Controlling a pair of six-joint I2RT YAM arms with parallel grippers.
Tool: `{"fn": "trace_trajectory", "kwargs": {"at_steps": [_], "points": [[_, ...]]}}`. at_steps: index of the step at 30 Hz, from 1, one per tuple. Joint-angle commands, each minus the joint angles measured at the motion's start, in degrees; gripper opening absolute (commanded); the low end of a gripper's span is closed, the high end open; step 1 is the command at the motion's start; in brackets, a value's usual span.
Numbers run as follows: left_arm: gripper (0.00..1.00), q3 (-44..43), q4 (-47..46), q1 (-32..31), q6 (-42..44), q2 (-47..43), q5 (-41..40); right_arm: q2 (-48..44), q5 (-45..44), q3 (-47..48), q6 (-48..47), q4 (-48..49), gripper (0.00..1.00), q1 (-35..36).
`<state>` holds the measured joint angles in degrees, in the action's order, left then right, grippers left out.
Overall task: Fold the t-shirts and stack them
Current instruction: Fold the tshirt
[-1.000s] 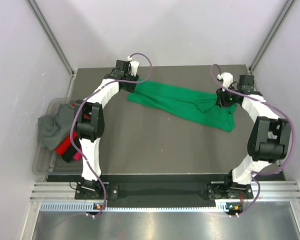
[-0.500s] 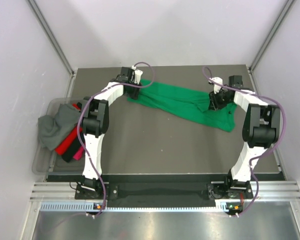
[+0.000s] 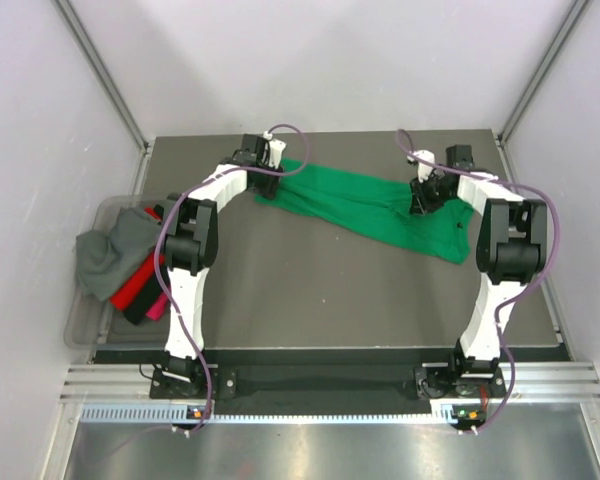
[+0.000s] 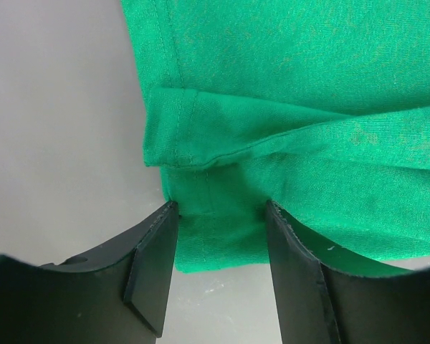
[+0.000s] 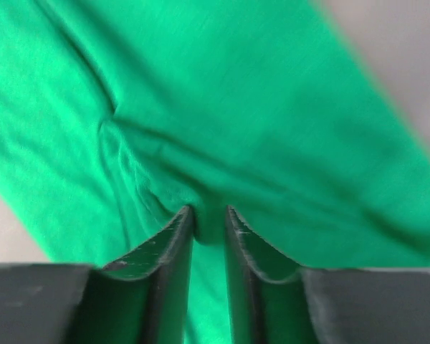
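Note:
A bright green t-shirt lies stretched out as a long, creased band across the far part of the dark table. My left gripper is at the shirt's left end. In the left wrist view its jaws stand apart, astride the hemmed edge of the green cloth, which lies flat between them. My right gripper is on the shirt's right part. In the right wrist view its jaws are nearly together, pinching a raised fold of the green cloth.
A clear plastic bin stands off the table's left edge. It holds a grey shirt, a red one and a pink one. Walls close in the back and sides.
My left gripper has moved down onto the shirt's left end. My right gripper has slid left and farther along the shirt, and its arm has straightened.

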<state>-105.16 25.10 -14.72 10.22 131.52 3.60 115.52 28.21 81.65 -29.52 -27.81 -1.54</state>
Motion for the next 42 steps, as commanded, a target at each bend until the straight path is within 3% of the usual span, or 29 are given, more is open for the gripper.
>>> {"fn": "trace_trajectory", "kwargs": {"at_steps": [1, 3, 7, 8, 11, 15, 19, 25, 34, 42], "points": [[0.56, 1.8, -1.11, 0.04, 0.42, -1.53, -0.69, 1.37, 1.41, 5.62, 1.48, 2.15, 0.23, 0.31], [0.56, 2.33, -1.2, 0.04, 0.59, -1.88, -0.87, 2.07, 1.15, 8.95, 2.79, 3.99, 0.13, 0.22], [0.56, 3.3, -1.28, 0.04, 0.86, -2.85, -1.31, 2.34, -0.6, 15.46, 6.48, 7.93, 0.07, -0.04], [0.56, 4.0, -1.37, 0.04, 0.86, -3.72, -1.4, 0.86, -0.61, 15.12, 9.01, 9.6, 0.08, -0.3], [0.56, 6.19, -2.86, 0.04, 1.21, -5.57, -1.75, -3.53, 0.35, 11.54, 11.93, 13.56, 0.24, -0.22], [0.56, 7.69, -3.92, 0.04, 2.0, -6.98, -2.19, -11.97, 1.15, 2.13, 11.86, 16.48, 0.26, -0.13], [0.56, 6.91, -3.39, 0.04, 1.91, -7.42, -1.84, -16.64, 0.62, -4.21, 7.38, 11.58, 0.31, -0.13], [0.56, 4.71, -2.34, 0.04, 1.82, -7.25, -1.84, -15.16, -0.08, -9.31, 3.77, 9.71, 0.29, -0.39], [0.55, 13.31, -4.63, 0.04, 3.49, -12.25, -2.71, -5.32, 0.18, -3.69, 4.38, 8.38, 0.25, -0.3], [0.53, 13.41, -2.08, 0.04, 3.84, -11.91, -2.81, -1.09, -0.17, 0.97, 5.61, 9.26, 0.25, -0.3]]}}
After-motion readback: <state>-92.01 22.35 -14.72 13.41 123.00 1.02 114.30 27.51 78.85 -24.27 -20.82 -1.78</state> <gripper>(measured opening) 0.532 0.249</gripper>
